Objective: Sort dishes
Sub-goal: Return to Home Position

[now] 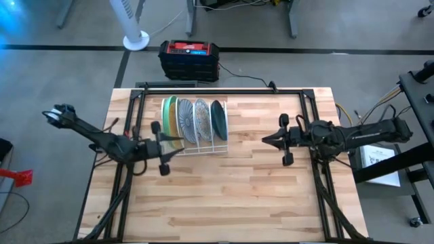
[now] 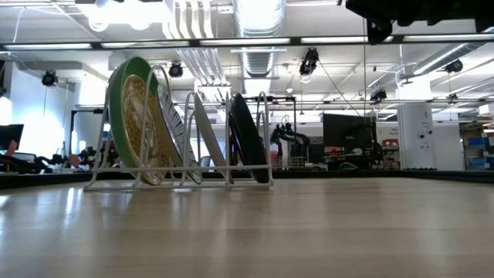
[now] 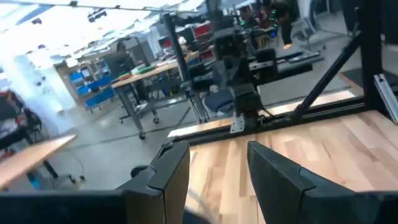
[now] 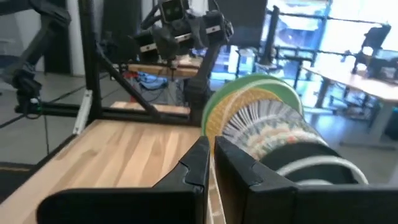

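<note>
Four plates stand on edge in a white wire rack at the table's far middle: light green with a yellowish face, white with blue lines, blue-grey patterned and dark teal. The low view shows them too, from the green plate to the dark one. My left gripper is open and empty just beside the rack's left near corner; its wrist view shows only bare table between the fingers. My right gripper is shut and empty, right of the rack, pointing at it.
A black frame runs along the table's far edge and down both sides. A black and red box and a white fan base stand on the floor beyond the table. The table's near half is bare wood.
</note>
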Controlling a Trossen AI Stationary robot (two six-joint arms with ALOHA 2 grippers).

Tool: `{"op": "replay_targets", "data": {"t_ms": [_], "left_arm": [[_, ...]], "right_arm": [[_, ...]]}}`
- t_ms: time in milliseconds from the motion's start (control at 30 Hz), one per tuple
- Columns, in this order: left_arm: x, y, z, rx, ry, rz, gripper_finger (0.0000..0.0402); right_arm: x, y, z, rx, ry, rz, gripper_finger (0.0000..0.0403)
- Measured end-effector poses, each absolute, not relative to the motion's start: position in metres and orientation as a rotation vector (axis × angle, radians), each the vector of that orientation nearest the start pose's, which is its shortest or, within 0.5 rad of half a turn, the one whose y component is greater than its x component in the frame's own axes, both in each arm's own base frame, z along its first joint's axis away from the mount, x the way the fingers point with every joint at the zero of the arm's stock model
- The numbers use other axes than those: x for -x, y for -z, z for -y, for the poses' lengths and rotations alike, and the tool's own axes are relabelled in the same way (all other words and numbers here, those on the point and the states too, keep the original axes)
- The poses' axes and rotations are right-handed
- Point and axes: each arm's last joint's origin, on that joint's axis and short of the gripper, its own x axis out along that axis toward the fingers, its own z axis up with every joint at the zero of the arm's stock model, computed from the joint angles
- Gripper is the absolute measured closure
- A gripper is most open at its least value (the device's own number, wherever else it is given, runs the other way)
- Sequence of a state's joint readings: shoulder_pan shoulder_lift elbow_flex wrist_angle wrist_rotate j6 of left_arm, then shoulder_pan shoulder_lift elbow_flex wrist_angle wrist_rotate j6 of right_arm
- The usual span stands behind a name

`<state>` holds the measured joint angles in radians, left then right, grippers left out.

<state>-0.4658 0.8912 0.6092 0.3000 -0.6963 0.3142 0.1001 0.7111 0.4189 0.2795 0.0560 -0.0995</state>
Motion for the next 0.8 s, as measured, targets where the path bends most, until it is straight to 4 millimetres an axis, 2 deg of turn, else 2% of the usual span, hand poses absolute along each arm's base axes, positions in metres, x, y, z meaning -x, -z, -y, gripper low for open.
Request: {"op": "replay_targets", "data": {"t_ms": [167, 333, 600, 800], "left_arm": [[-0.153, -0.277, 0.056, -0.239, -0.272, 0.002, 0.0251], [-0.135, -0.256, 0.046, -0.217, -0.314, 0.007, 0.0251], [-0.121, -0.226, 0.035, -0.228, -0.467, -0.030, 0.0251], [-0.116, -0.211, 0.032, -0.206, -0.468, -0.031, 0.0251]], "right_arm": [[-0.155, -0.255, -0.012, 0.084, 0.021, -0.032, 0.0387], [-0.145, -0.241, -0.011, 0.077, 0.032, 0.001, 0.0387], [-0.134, -0.216, -0.009, 0.092, 0.042, 0.066, 0.0387], [-0.121, -0.215, -0.008, 0.093, 0.040, 0.144, 0.0387]]}}
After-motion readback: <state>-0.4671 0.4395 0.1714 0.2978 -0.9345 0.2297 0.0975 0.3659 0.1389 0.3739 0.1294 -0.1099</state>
